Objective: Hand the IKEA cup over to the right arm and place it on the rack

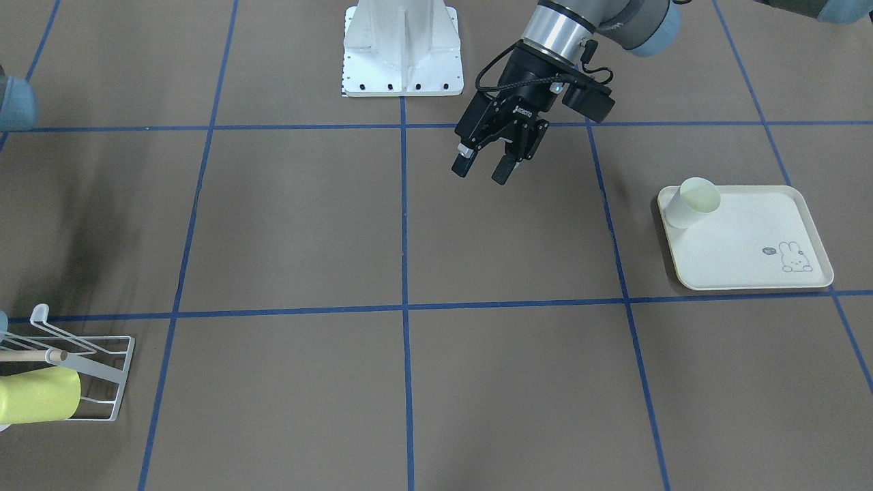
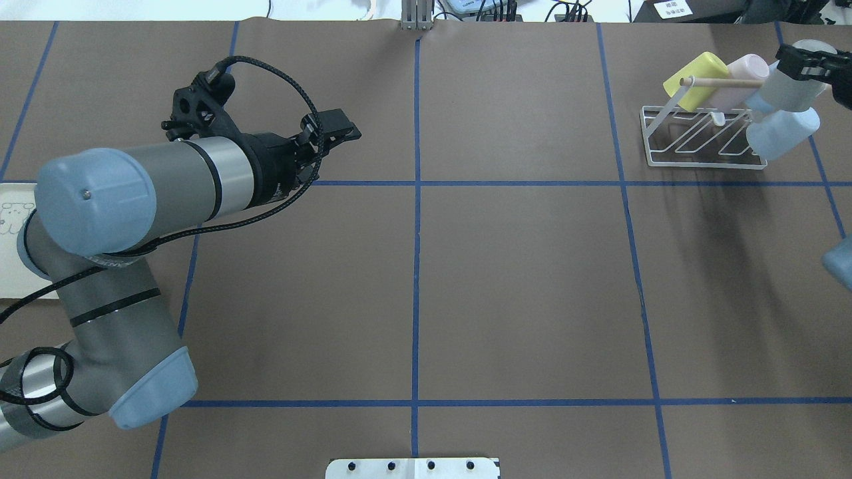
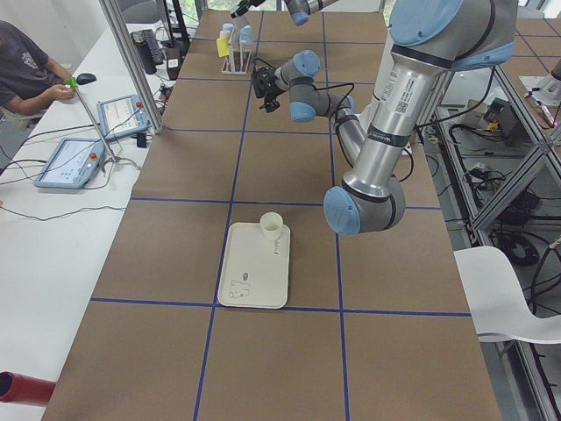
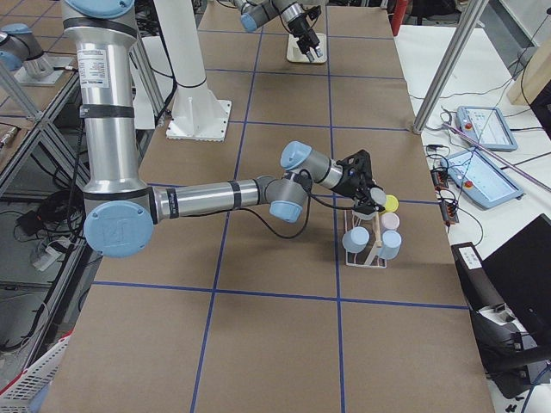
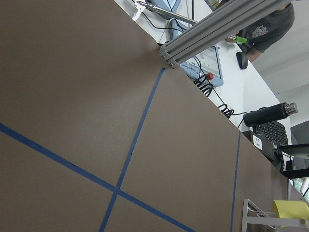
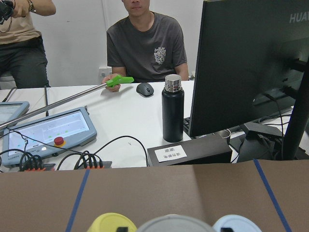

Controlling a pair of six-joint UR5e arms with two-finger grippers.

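My right gripper [image 2: 805, 60] is at the far right, over the white wire rack [image 2: 699, 165], and is shut on a pale grey-blue cup [image 2: 785, 93] that it holds above the wooden dowel [image 2: 722, 82]. This cup's end shows at the bottom of the right wrist view [image 6: 176, 223]. Yellow [image 2: 695, 80], pink [image 2: 745, 70] and blue [image 2: 782, 133] cups lie on the rack. My left gripper [image 1: 487, 167] is open and empty, hanging above the table near its middle. A cream cup [image 1: 692, 202] stands upright on the rabbit-print tray [image 1: 750, 239].
The rack [image 1: 123, 372] stands near the operators' edge on my right side; the tray is on my left side. The robot's white base [image 1: 402, 48] stands at the table's middle. People, tablets and a monitor are beyond the far table edge.
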